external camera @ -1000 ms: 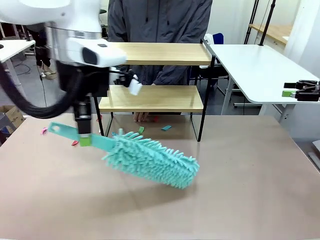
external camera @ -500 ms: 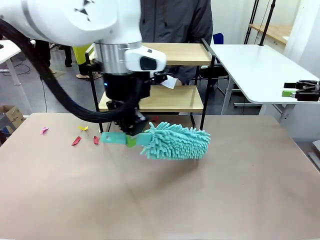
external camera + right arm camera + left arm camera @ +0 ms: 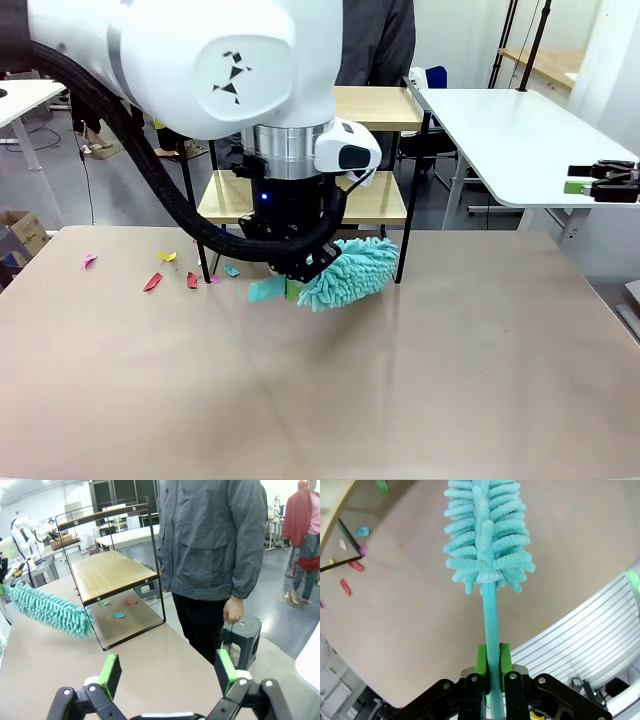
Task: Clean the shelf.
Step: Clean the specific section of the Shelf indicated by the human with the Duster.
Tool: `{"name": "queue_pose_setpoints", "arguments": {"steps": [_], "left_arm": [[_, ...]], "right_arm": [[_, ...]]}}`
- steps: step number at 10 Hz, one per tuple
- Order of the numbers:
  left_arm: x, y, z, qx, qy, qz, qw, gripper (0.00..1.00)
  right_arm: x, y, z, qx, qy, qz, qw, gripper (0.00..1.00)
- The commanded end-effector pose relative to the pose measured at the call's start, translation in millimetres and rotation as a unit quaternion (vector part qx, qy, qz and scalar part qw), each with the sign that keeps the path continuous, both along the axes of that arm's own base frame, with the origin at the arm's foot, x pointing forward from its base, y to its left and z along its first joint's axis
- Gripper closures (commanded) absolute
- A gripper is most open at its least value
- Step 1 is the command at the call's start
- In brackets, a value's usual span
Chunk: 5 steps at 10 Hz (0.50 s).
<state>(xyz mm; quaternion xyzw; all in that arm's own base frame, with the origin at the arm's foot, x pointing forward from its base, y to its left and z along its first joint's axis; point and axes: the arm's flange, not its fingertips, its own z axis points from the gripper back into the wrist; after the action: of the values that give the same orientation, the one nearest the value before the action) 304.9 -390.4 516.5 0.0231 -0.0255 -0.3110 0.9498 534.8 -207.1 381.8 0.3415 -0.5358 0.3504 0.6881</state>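
The shelf [image 3: 375,106] stands at the table's far edge, two light wooden boards in a thin black frame; the right wrist view shows the shelf [image 3: 107,572] from the side. My left gripper [image 3: 292,288] is shut on the handle of a turquoise fluffy duster [image 3: 350,272], a hand's length above the table just in front of the shelf. In the left wrist view the green pads [image 3: 481,661] clamp the handle and the duster [image 3: 487,535] points away over the table. My right gripper [image 3: 578,178] hovers open at the far right, with nothing between its fingers [image 3: 111,672].
Coloured paper scraps [image 3: 152,282] lie on the table left of the shelf, and a few scraps [image 3: 118,615] lie under it. A person [image 3: 215,545] stands behind the shelf. A white table [image 3: 500,120] is at the right.
My left arm swung right and toward the shelf, carrying the duster from the front left. The duster turned so its head now points at the shelf's base. The right gripper stayed still.
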Motion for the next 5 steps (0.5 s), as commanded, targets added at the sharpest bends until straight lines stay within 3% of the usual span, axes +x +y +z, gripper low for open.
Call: {"name": "queue_pose_setpoints", "arguments": {"steps": [1, 5], "left_arm": [[5.4, -15.6, -3.2, 0.005, -0.017, 0.025, 1.000, 0.87], [0.4, -5.6, -3.0, 0.002, -0.006, 0.010, 1.000, 0.87]], "right_arm": [[0.9, 1.8, 2.5, -0.002, -0.002, 0.001, 1.000, 0.00], [0.9, 1.8, 2.5, -0.002, -0.002, 0.001, 1.000, 0.00]]}}
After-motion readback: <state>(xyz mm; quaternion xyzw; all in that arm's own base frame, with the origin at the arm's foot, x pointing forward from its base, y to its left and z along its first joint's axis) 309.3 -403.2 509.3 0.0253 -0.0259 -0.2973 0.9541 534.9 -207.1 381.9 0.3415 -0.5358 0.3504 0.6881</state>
